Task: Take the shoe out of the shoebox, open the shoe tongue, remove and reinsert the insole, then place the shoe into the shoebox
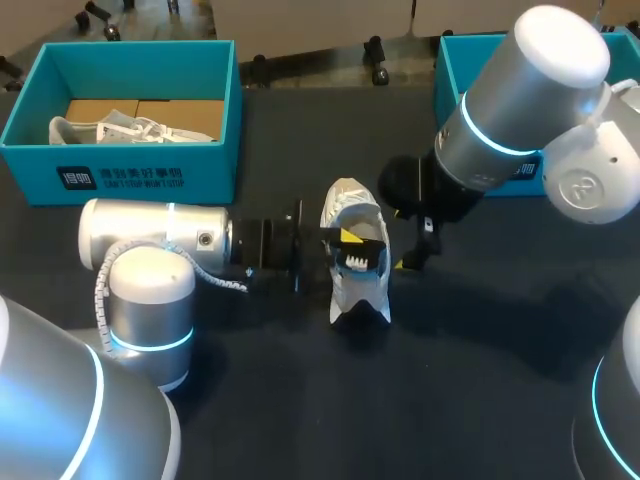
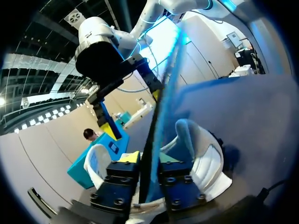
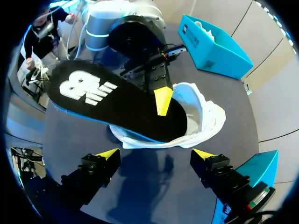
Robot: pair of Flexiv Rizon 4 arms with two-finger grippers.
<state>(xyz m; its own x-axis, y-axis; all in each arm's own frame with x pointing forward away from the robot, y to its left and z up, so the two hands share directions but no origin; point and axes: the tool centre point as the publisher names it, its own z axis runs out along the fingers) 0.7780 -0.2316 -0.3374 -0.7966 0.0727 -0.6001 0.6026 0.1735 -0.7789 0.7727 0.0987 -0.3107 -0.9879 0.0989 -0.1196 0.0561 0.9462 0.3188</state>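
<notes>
The dark worktop [image 1: 480, 380] carries everything. The left arm [image 1: 150, 240] lies low across it from the left. The bulkier right arm [image 1: 510, 110] hangs in from the right and blocks most of a second teal box [image 1: 455, 60] behind it. At the far left stands the teal shoebox [image 1: 130, 175], with another pale shoe [image 1: 120, 128] lying inside.

The white shoe [image 1: 350, 215] sits out on the worktop, midway between the arms and well apart from both boxes. A black insole [image 3: 117, 105] sticks out of it, one end down inside, covering much of the opening. The left claw [image 1: 345, 240] is clenched on that insole. The right claw [image 3: 155, 156] hovers just beside the shoe, its fingers spread wide with nothing between them.
</notes>
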